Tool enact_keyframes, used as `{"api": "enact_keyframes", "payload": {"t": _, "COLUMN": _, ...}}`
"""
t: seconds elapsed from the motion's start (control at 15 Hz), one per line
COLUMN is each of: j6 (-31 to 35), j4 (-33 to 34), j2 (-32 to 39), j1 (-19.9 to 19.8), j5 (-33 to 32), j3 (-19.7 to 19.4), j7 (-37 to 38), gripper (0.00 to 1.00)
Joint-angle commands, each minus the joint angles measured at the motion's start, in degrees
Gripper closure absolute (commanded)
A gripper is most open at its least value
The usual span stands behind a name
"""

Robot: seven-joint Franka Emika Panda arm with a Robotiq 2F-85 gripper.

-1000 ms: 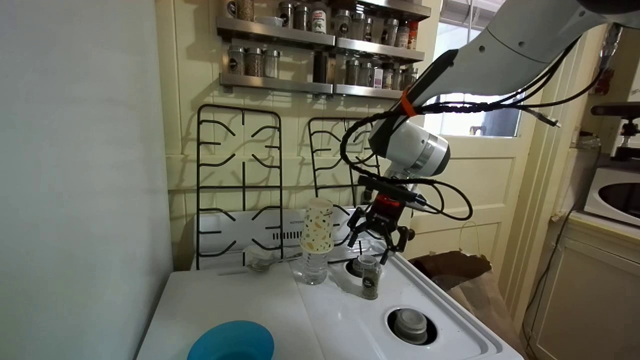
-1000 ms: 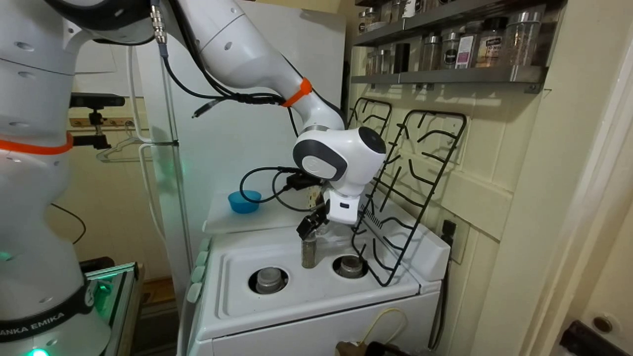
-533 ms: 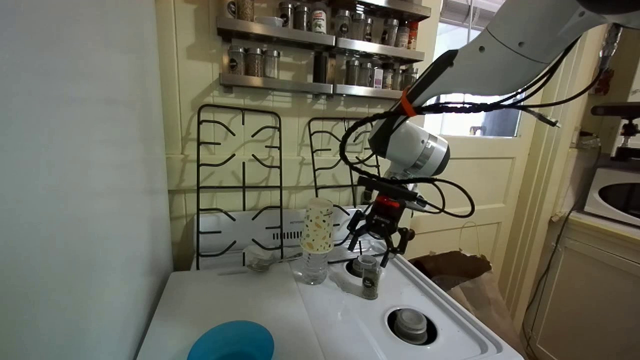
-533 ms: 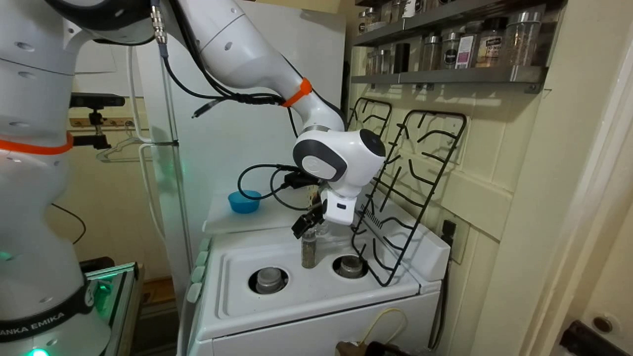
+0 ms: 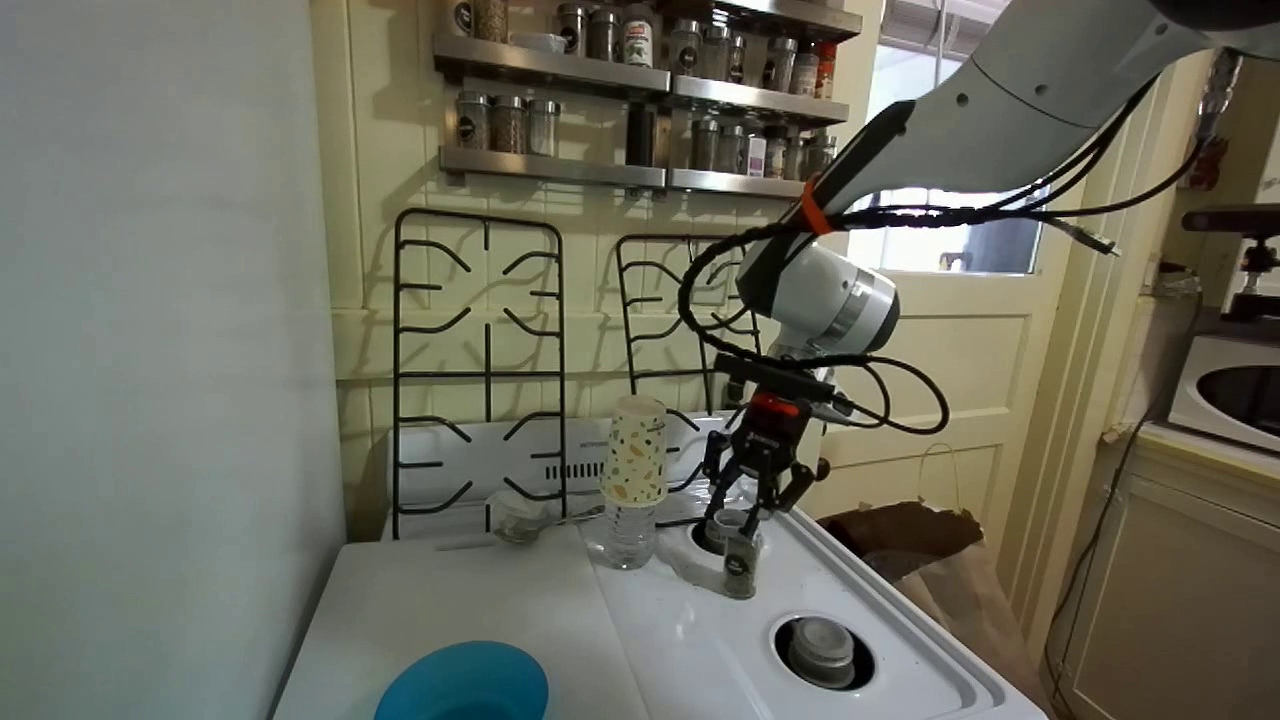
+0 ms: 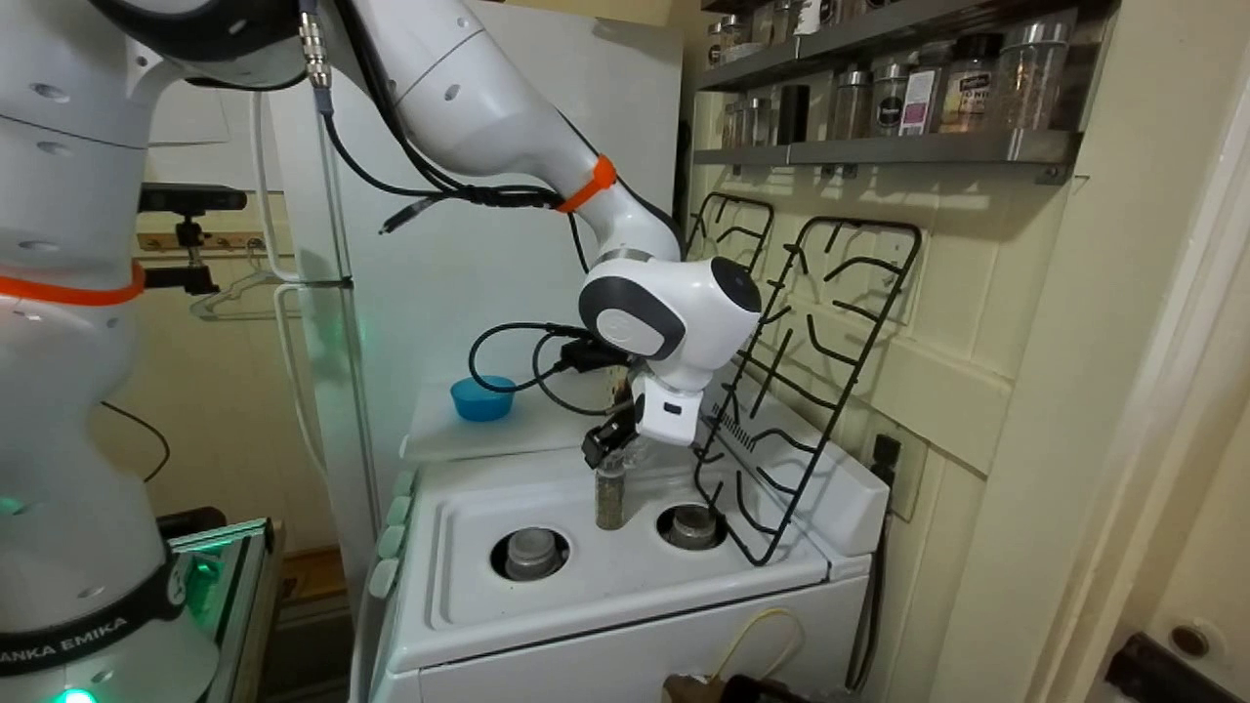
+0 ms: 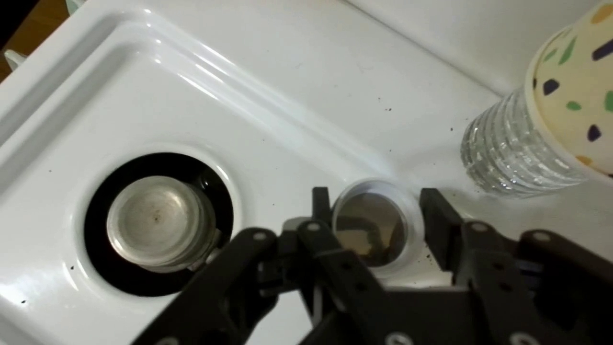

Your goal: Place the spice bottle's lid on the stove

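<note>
The spice bottle [image 5: 740,572] stands upright on the white stove [image 5: 690,650], between two burners, with greenish contents and a dark label. Its round, shiny lid [image 7: 371,230] faces up at me in the wrist view, still on top of the bottle. My gripper [image 7: 376,206] reaches down over it with one black finger [image 7: 440,230] on each side, drawn in against the lid's rim. In an exterior view the gripper [image 6: 598,457] partly covers the bottle's top, so the contact there is hidden.
A clear ribbed bottle with a patterned paper cup [image 5: 635,460] over it stands beside the spice bottle. Two burners [image 7: 153,220] sit in dark openings. Black grates [image 6: 820,371] lean on the wall behind. A blue bowl [image 5: 465,680] and a glass-like piece [image 5: 517,520] are on the counter side.
The fingers have gone from wide apart to closed in around the lid. The gripper has shifted only slightly; the bottle stays in place.
</note>
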Motion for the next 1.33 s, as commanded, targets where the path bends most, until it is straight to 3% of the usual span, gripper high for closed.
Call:
{"api": "enact_keyframes", "payload": {"t": 0.0, "j6": -1.39, "j4": 0.88, "j2": 0.44, "j1": 0.46, "j5": -1.25, "j3": -0.35, "j7": 1.69, "gripper": 0.76}}
{"api": "enact_keyframes", "payload": {"t": 0.27, "j6": -0.73, "j4": -0.85, "j2": -2.06, "j1": 1.34, "j5": -2.68, "j3": -0.15, "j7": 1.26, "gripper": 0.76}}
{"api": "enact_keyframes", "payload": {"t": 0.67, "j6": 3.29, "j4": -5.42, "j2": -9.18, "j1": 4.84, "j5": -16.84, "j3": 0.08, "j7": 2.46, "gripper": 0.76}}
{"api": "enact_keyframes", "payload": {"t": 0.93, "j6": 13.39, "j4": -10.41, "j2": -15.35, "j1": 5.63, "j5": -22.45, "j3": 1.14, "j7": 0.92, "gripper": 0.76}}
{"api": "enact_keyframes", "payload": {"t": 1.13, "j6": 22.58, "j4": -15.86, "j2": -20.31, "j1": 5.25, "j5": -20.22, "j3": 2.81, "j7": -3.32, "gripper": 0.76}}
{"api": "enact_keyframes", "payload": {"t": 1.27, "j6": 27.37, "j4": -19.32, "j2": -23.13, "j1": 5.03, "j5": -20.49, "j3": 3.33, "j7": -2.02, "gripper": 0.76}}
